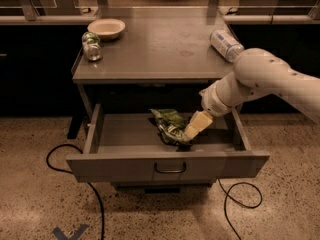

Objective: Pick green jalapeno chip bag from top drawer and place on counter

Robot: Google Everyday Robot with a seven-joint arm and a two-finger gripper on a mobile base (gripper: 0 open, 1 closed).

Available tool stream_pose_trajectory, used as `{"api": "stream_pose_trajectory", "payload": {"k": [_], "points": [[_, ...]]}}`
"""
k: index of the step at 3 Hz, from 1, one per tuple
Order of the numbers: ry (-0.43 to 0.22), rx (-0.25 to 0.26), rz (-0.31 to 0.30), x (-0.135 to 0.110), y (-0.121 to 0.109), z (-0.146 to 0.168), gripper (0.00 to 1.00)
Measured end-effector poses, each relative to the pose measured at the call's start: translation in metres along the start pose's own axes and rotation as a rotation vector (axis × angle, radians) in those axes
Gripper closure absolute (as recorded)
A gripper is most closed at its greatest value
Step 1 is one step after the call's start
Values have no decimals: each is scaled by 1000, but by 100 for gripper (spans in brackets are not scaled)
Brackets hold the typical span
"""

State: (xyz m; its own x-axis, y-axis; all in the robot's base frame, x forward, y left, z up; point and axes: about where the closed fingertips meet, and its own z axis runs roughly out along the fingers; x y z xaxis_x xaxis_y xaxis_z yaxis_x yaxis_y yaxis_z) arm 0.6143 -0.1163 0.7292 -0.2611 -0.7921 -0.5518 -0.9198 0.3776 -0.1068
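Reaching: arm (265, 79) spans from the right frame edge, down-left past the counter's near right corner and into the drawer.
Gripper: gripper (189, 134) low inside the drawer, right of centre, tip at the bag's right side and looking to touch it; whether spread or pinching, cannot tell.
Bag: bag (169, 124) lies crumpled on the drawer floor, about mid-width, nearer the back than the front panel; not lifted.
Drawer: drawer (120, 168) pulled fully out toward the near side, front panel upright, handle (170, 169) at panel centre.
Drawer edges: left wall well apart from the bag; right wall just beyond the gripper; the arm's wrist sits above the right wall's far end.
Drawer room: bare floor left of the bag, a narrower strip to the right under the gripper.
Counter: counter (160, 51) directly above the drawer's back half; its near edge overhangs the far part of the drawer.
Counter items: bowl (106, 28) at the far left; can (91, 46) just near of the bowl, close to the left edge; bottle (226, 44) lying on its side at the right edge, beside the arm's elbow.
Counter room: wide bare patch across the middle and near edge, between can and bottle.
Gap: dark space between the counter's underside and the drawer rim; the wrist occupies its right part.
Floor: cable (95, 204) loops near left of the drawer; second cable (245, 200) loops near right.
Behind: ledge (45, 20) runs along the far side, dark cabinets below.
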Motion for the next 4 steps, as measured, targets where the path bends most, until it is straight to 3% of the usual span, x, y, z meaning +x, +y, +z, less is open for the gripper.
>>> {"api": "stream_pose_trajectory", "payload": {"k": [1,2,4], "points": [[135,33,-19,-7,-10,29,0],[140,30,-14,-4,-11,34,0],[166,-56,-16,15,15,116,0]]}}
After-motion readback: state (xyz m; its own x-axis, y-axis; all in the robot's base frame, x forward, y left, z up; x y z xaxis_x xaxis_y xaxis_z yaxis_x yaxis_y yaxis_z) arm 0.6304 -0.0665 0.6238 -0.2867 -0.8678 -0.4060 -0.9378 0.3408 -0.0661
